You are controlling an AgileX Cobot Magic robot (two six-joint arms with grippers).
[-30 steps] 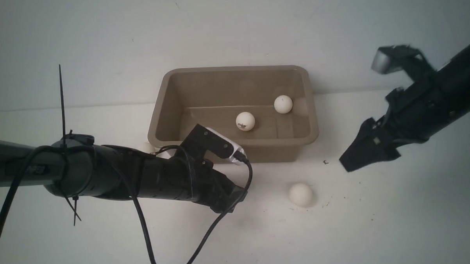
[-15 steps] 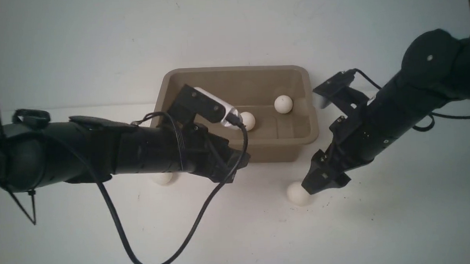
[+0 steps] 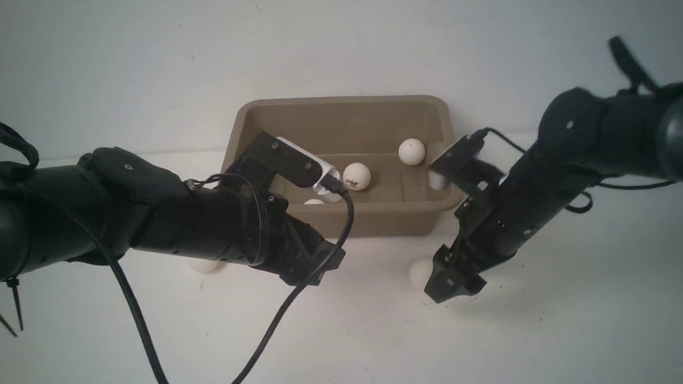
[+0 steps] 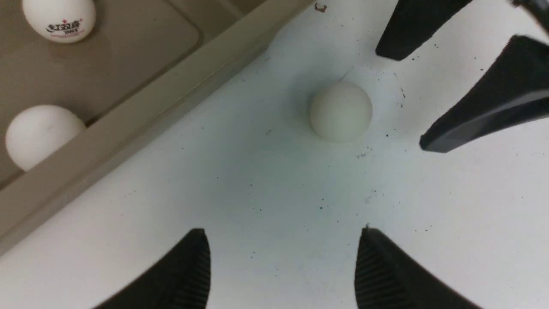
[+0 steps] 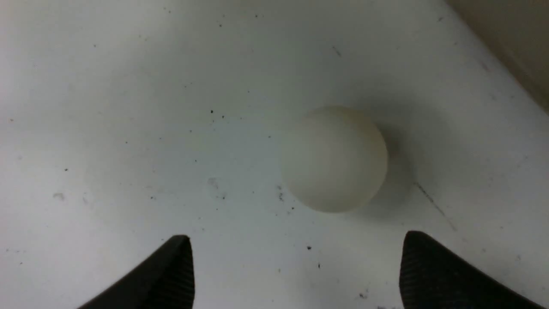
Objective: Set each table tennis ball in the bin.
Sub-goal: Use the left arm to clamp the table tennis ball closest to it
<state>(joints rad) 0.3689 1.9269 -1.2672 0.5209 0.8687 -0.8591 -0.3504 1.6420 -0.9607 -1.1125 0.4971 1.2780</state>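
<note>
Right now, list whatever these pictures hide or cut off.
Front view: the near-wall ball in the bin is mostly behind the left wrist camera.
Front view: the left table ball peeks from under the left arm.
Front view: the right table ball is half covered by the right arm.

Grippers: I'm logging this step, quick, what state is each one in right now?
Left gripper: open, holding nothing.
Right gripper: open, empty; a table tennis ball lies just ahead of its tips, untouched.

Five balls (image 3: 411,151), one bin (image 3: 339,121)
</note>
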